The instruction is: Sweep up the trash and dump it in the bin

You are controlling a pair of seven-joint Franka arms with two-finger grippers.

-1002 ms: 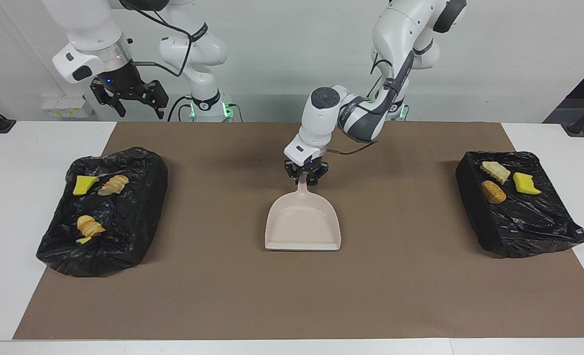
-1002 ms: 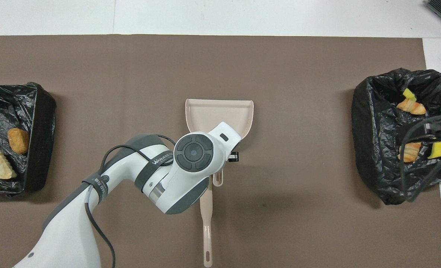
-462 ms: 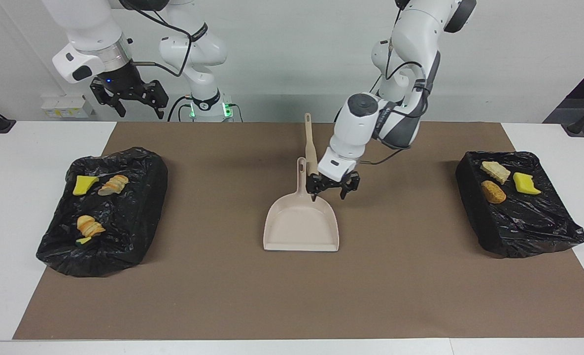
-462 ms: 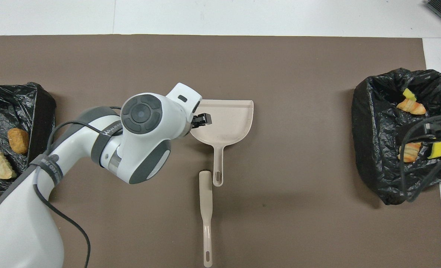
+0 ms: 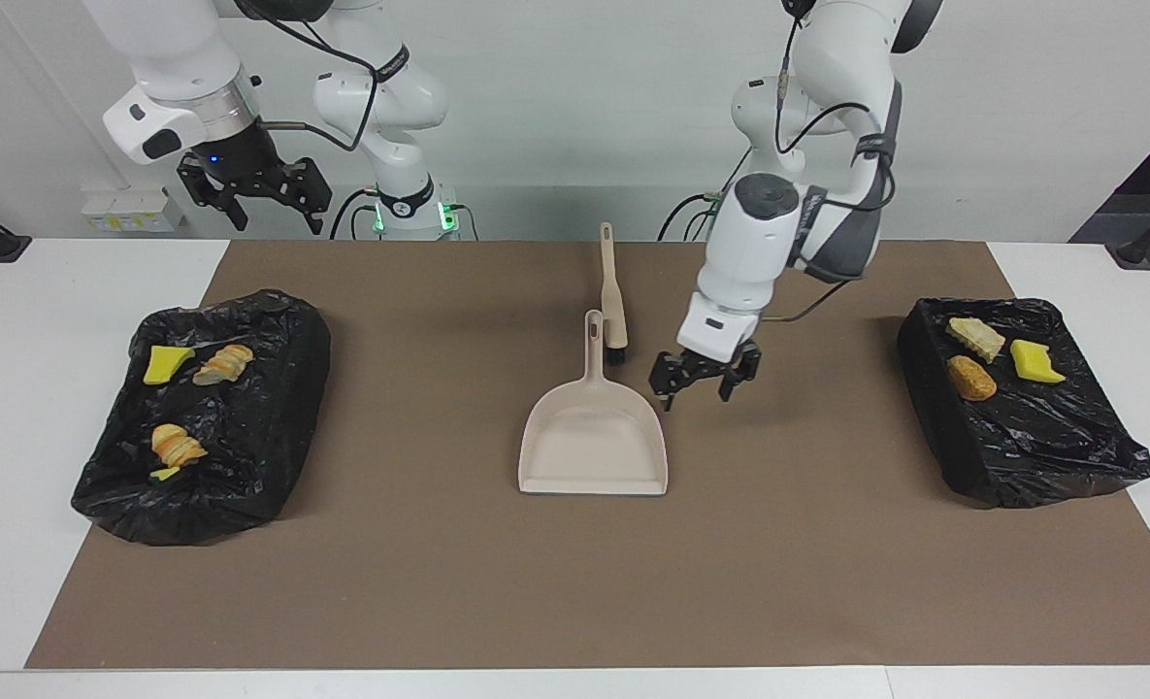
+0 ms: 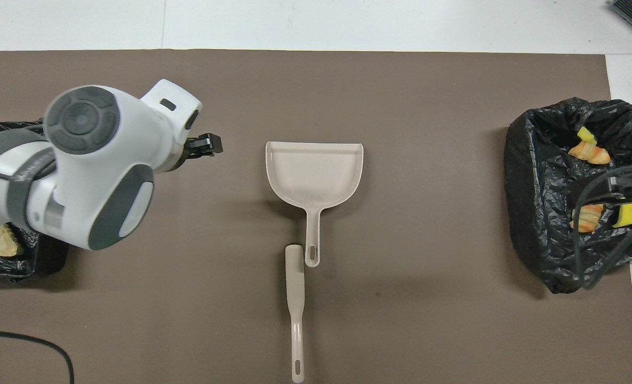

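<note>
The beige dustpan [image 5: 594, 437] lies flat at the middle of the brown mat, its handle toward the robots; it also shows in the overhead view [image 6: 316, 173]. The beige brush [image 5: 613, 291] lies beside the handle, nearer to the robots, and shows overhead too [image 6: 295, 298]. My left gripper [image 5: 706, 381] is open and empty, well above the mat beside the dustpan, toward the left arm's end [image 6: 204, 145]. My right gripper [image 5: 254, 194] is open and waits high over the right arm's end. The trash in view, yellow sponge [image 5: 169, 364] and bread chunks [image 5: 970, 379], lies in the two bins.
A black-bagged bin [image 5: 245, 466] sits at the right arm's end [image 6: 540, 213], holding several scraps [image 6: 590, 152]. Another bin [image 5: 1021, 456] sits at the left arm's end, mostly covered overhead by my left arm. The mat [image 5: 827, 563] ends in white table.
My left gripper has left the dustpan's handle, opened, and swung toward the left arm's end. The brush, hidden under the arm before, now shows. The right arm has not moved.
</note>
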